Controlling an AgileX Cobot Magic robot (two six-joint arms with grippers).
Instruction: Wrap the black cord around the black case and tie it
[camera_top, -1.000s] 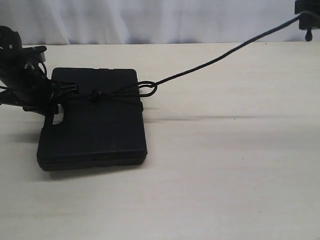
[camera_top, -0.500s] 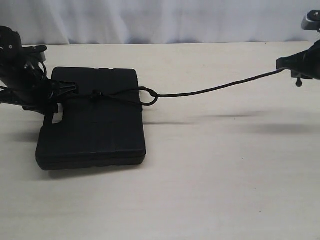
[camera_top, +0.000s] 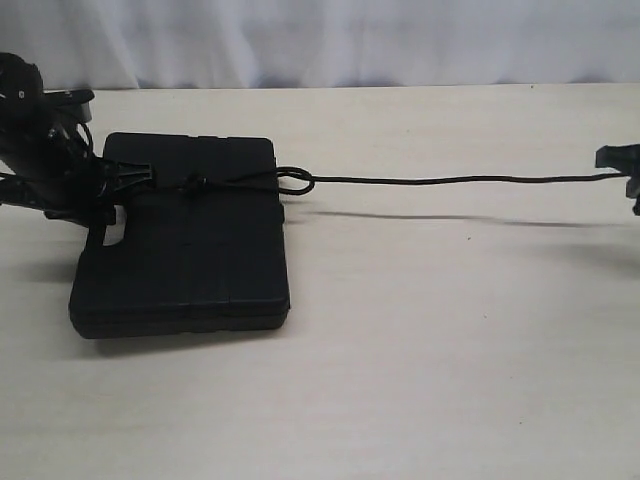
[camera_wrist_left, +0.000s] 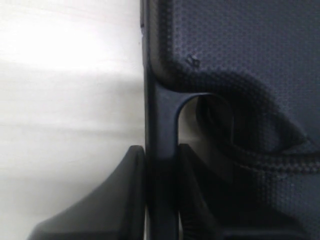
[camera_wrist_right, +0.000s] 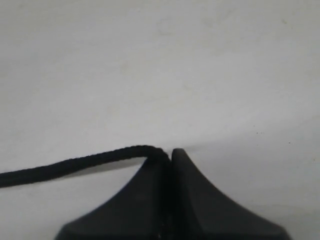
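Note:
The black case lies flat at the table's left, its cut-out handle toward the left arm. My left gripper is shut on the handle bar, one finger on each side of it. The black cord crosses the case top with a small knot, forms a loop at the case's right edge, then runs taut and nearly level to the far right. There my right gripper is shut on the cord, low over the table.
The pale table stretches right and in front of the case. A white curtain hangs behind the table's back edge. The left arm's black body stands beside the case's left side.
My right gripper has dropped from high at the upper right to near table height, pulling the cord level and taut. The loop at the case edge has tightened. The left gripper stays put.

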